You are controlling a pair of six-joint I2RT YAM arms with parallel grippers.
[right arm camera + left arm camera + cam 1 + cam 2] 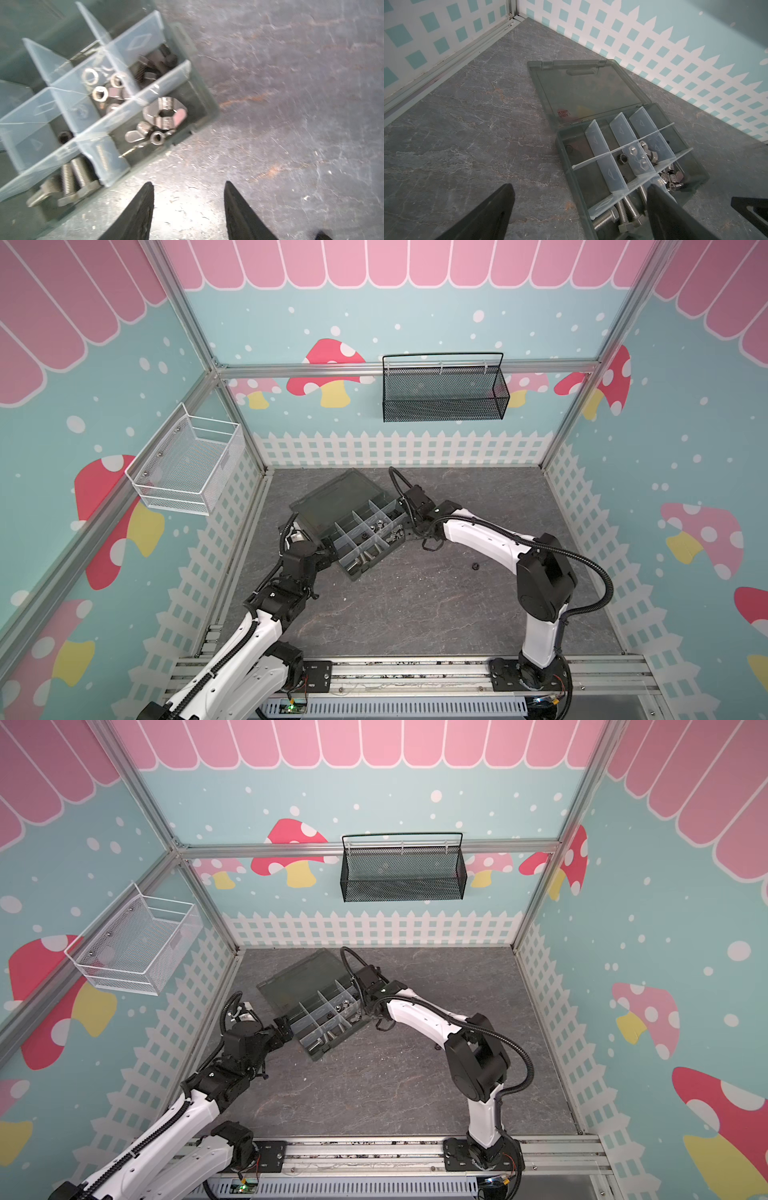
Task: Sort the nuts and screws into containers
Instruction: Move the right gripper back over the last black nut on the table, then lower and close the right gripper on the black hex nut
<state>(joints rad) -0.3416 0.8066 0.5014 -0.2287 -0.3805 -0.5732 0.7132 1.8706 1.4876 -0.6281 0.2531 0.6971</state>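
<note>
- On the grey bench (415, 614), an open box (559, 137) holds silver screws (604, 220) and nuts (632, 150) in separate compartments.
- Left claw (581, 186) spread wide, gripping nothing.
- Right claw (188, 182) parted, empty, beside the box.

White links (478, 531) join black joints (544, 572), trailed by ribbed black cables (598, 569).

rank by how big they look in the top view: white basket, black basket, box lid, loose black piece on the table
1. white basket: looks biggest
2. black basket: next
3. box lid: clearly smaller, though it lies farther from the camera
4. black piece: tiny
</note>
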